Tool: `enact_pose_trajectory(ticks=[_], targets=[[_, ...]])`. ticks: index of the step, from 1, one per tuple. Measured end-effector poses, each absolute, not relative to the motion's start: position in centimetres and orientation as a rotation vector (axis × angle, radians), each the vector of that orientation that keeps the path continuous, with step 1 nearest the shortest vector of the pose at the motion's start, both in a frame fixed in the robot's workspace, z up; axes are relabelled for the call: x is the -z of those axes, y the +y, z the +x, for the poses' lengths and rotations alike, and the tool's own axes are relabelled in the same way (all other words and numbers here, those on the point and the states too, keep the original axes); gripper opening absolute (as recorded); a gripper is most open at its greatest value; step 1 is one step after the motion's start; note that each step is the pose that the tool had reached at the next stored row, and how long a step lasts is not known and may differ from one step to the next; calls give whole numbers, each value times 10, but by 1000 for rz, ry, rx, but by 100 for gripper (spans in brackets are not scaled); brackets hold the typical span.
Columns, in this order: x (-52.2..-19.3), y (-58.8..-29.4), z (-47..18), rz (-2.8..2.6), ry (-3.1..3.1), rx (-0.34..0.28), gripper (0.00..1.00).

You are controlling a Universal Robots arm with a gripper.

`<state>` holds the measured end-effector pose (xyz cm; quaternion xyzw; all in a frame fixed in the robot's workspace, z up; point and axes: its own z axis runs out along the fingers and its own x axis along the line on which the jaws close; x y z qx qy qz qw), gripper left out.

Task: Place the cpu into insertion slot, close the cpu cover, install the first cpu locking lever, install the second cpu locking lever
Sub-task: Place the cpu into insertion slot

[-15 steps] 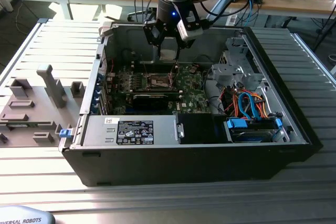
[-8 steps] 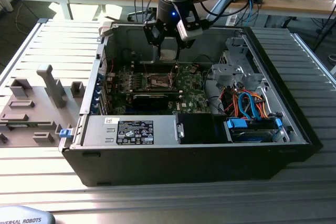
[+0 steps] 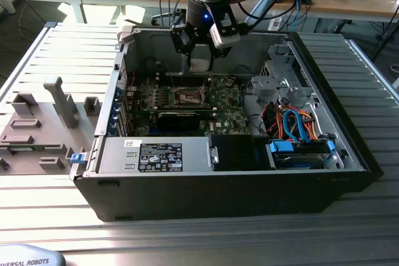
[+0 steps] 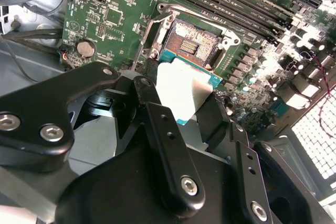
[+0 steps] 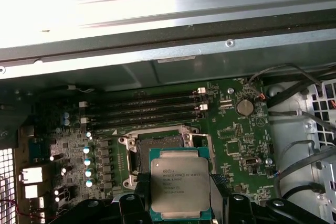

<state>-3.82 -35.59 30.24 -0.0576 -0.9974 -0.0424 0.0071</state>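
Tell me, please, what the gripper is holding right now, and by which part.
The gripper holds the cpu by two opposite side edges, its fingers flanking the chip, close to the insertion slot.

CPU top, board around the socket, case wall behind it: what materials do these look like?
Top of the cpu: silver-grey metal with a satin sheen and printed markings, sitting on a thin green substrate that shows at the edges. Around the socket, the board: green-coated circuit laminate, likely fibreglass, carrying soldered parts. Behind it, the case wall: bare grey sheet metal, probably steel, with folded ridges that catch the light.
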Motion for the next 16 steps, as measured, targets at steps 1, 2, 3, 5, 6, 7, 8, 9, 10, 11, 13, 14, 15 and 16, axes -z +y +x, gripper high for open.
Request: enact_pose_trajectory(ticks=[1, 2, 3, 5, 6, 7, 8, 9, 10, 11, 13, 14, 15, 16], targets=[[-302, -356, -38, -182, -3119, 133, 54], [-302, -356, -38, -185, -3119, 133, 54], [-302, -356, -38, -187, -3119, 133, 54], [-302, -356, -38, -191, -3119, 133, 54], [-302, -356, -38, -195, -3119, 133, 54], [-302, -356, -38, -198, -3119, 133, 54], [-302, -356, -38, -203, -3118, 133, 54], [-302, -356, -38, -210, -3118, 133, 54], [-302, -356, -38, -211, -3118, 133, 54], [-302, -356, -38, -213, -3118, 133, 54], [-302, -356, -38, -217, -3118, 133, 54], [-302, -356, -38, -219, -3118, 133, 54], [-302, -356, -38, -220, -3118, 133, 54], [-302, -356, -38, -222, -3118, 133, 54]])
